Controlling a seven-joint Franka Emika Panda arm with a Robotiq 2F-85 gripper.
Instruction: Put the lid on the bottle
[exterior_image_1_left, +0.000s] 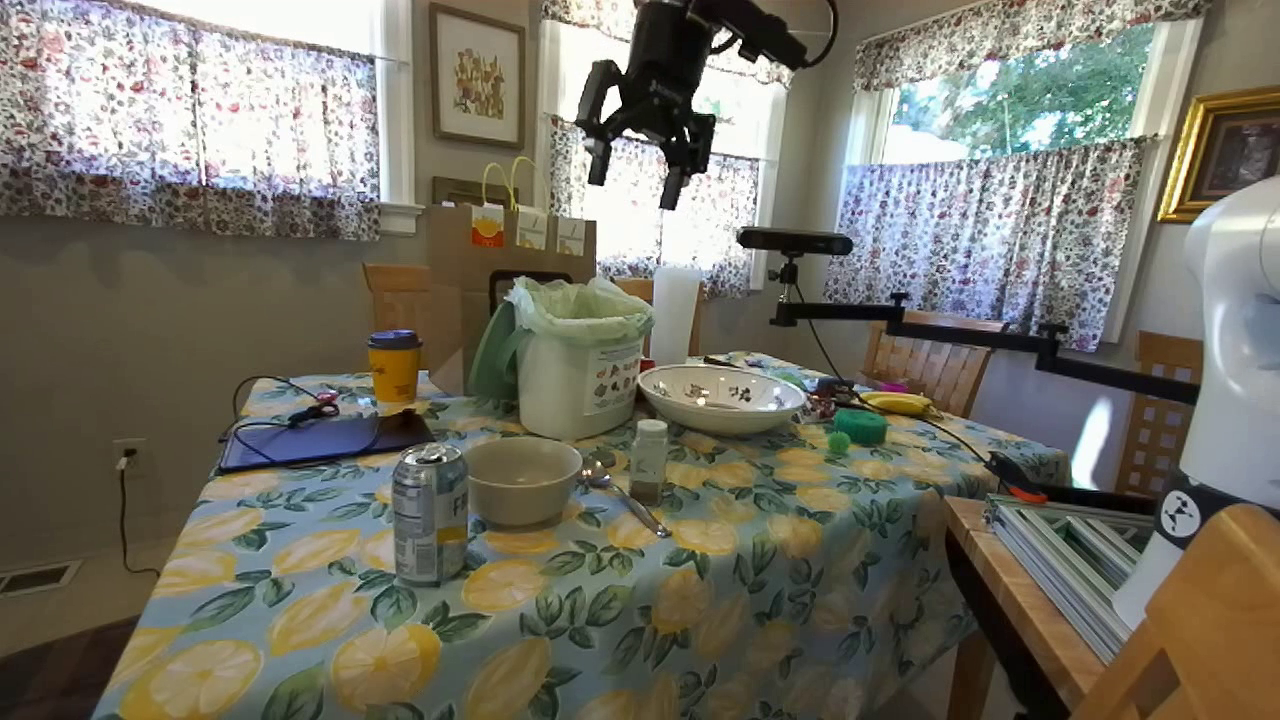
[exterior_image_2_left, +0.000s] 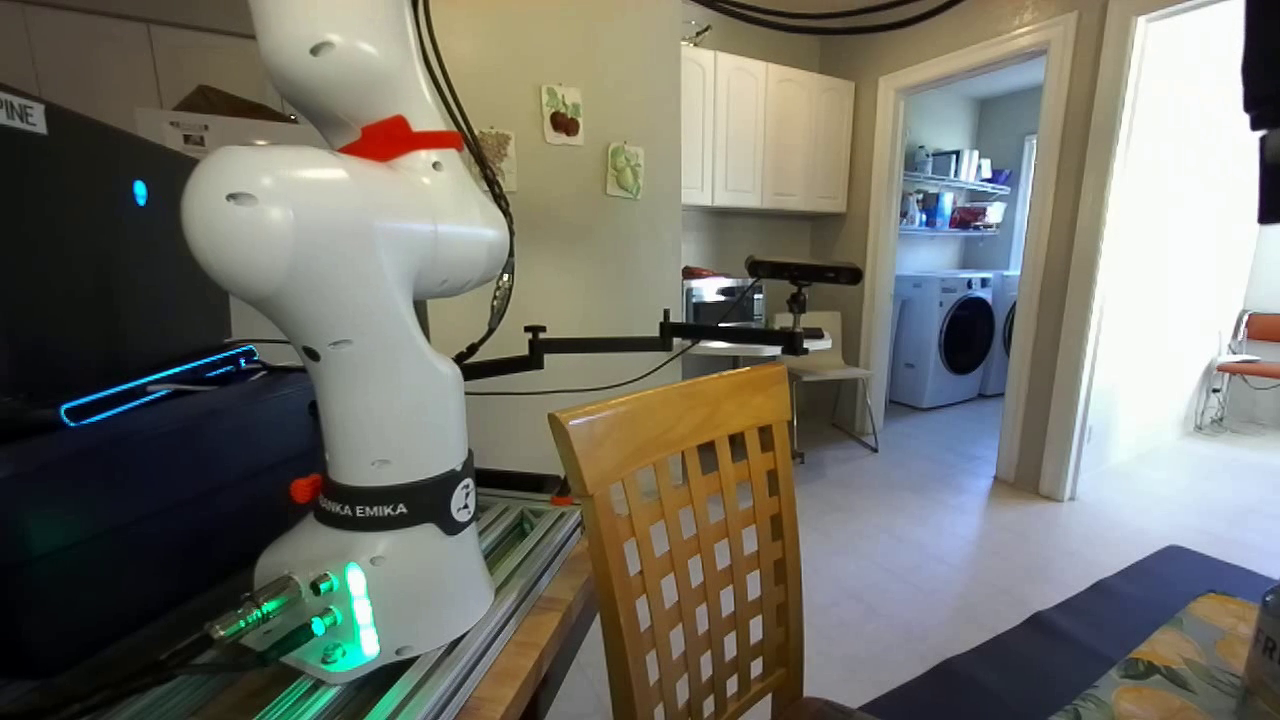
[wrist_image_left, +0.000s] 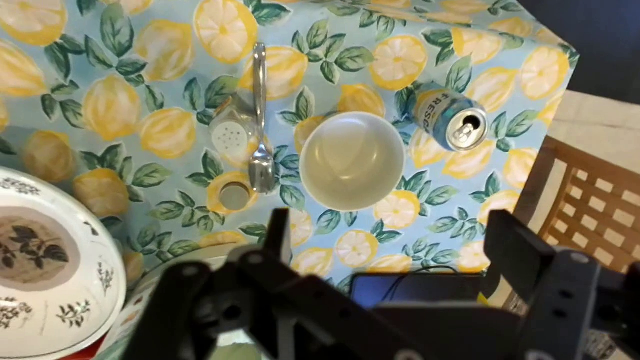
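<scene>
The bottle (exterior_image_1_left: 649, 462) is a small clear jar with a white top and some dark contents at its base. It stands upright on the lemon-print tablecloth. In the wrist view the bottle's white top (wrist_image_left: 230, 137) shows shaker holes. A small round greyish lid (wrist_image_left: 234, 196) lies on the cloth near the bottle and the spoon's bowl end; I cannot make it out in the exterior views. My gripper (exterior_image_1_left: 635, 180) is open and empty, high above the table. In the wrist view its fingers (wrist_image_left: 390, 232) are wide apart, with only cloth and a dark flat device below.
A spoon (exterior_image_1_left: 640, 510) lies beside the bottle. A beige bowl (exterior_image_1_left: 524, 485) and a drink can (exterior_image_1_left: 430, 515) stand nearby. A lined white bin (exterior_image_1_left: 580, 385) and a wide patterned dish (exterior_image_1_left: 722, 398) stand behind. A camera on a black arm (exterior_image_1_left: 795, 242) rises over the table.
</scene>
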